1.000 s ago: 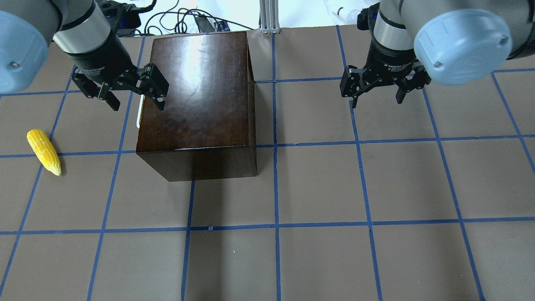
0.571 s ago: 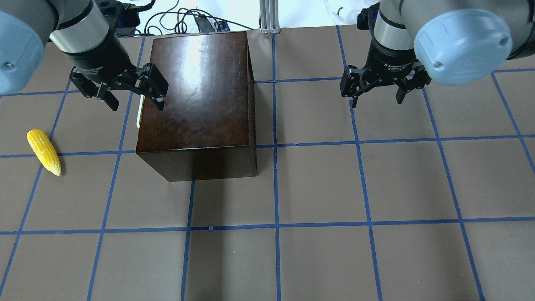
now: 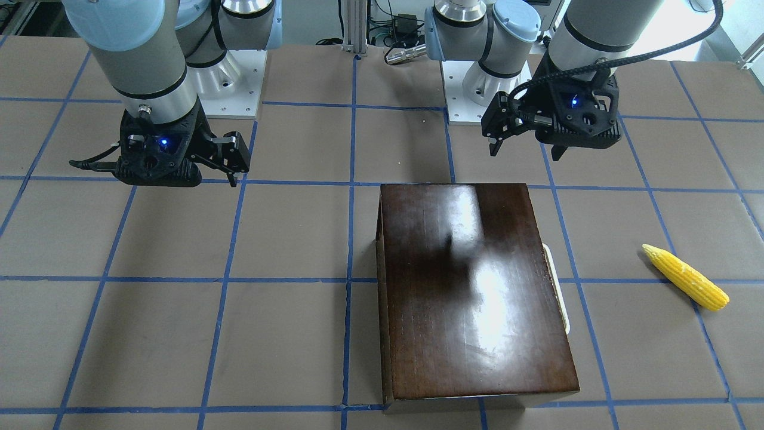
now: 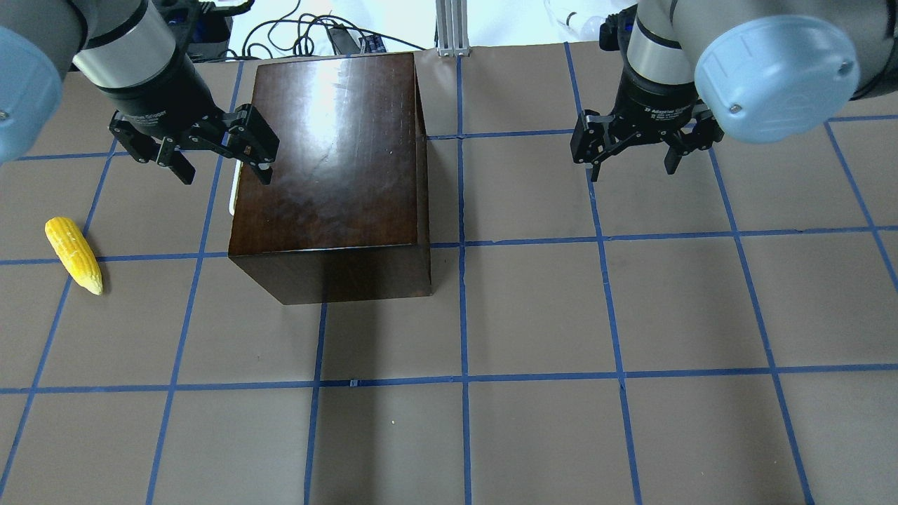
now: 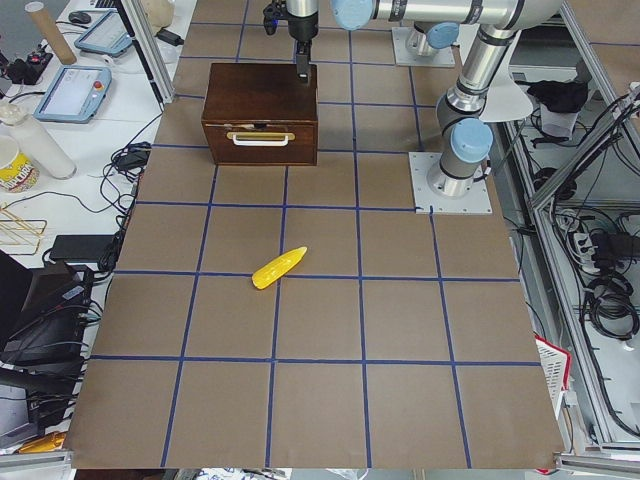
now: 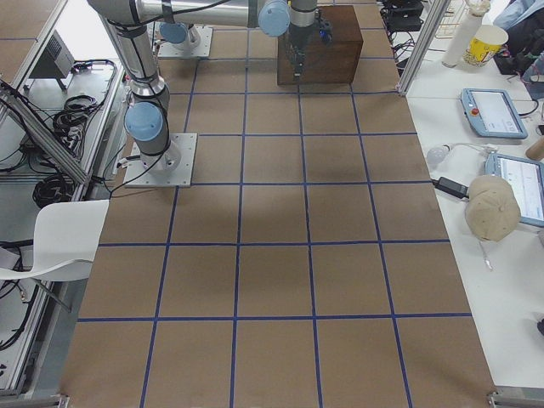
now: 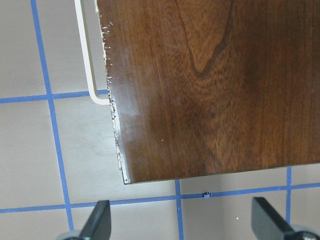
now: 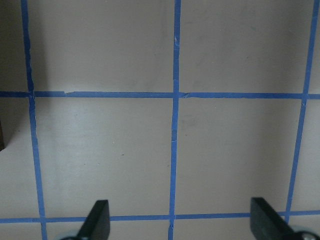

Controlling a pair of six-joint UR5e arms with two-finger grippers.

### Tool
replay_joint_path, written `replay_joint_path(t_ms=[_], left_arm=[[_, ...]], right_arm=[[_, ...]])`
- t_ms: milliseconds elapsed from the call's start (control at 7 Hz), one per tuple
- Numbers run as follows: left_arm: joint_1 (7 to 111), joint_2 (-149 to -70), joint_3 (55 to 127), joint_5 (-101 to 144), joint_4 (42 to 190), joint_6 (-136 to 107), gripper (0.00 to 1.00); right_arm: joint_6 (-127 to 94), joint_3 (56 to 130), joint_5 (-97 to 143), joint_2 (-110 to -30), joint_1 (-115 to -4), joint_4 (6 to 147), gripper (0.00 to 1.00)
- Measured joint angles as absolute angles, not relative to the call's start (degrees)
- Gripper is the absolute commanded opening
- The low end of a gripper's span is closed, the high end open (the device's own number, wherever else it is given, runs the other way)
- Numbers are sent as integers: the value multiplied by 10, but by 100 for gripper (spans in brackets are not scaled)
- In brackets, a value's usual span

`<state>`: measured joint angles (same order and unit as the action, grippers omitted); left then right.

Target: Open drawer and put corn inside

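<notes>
The drawer [image 5: 259, 139] is shut flush in the box [image 4: 330, 154], so opening it comes first. Its white handle [image 4: 232, 191] pokes out on the box's left face. The corn [image 4: 74, 254] lies on the table [image 4: 533, 308], well apart from the box, out on the same side the drawer opens toward.

The left gripper [image 4: 224, 170] hangs above the box's top-left edge, jaws wide and holding nothing. One finger is over the lid and the other is over the table. The wrist view puts the handle off to one side rather than between the fingers. So the gripper probably wants to slide outward until the bar is centred, drop beside the front panel, pinch mid-bar and pull straight out. An off-centre grab would likely skew the tray or drag the whole box.

The right gripper [image 4: 631, 168] is also open and empty, over bare table away from the box. It could brace the box if it slides.
</notes>
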<state>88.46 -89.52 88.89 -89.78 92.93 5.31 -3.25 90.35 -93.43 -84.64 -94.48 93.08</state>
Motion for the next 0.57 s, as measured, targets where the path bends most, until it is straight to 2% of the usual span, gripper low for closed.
replay_joint_path(t_ms=[571], left_arm=[[874, -895, 888, -898, 926, 55, 100]], right_arm=[[-33, 904, -934, -847, -945, 931, 100]])
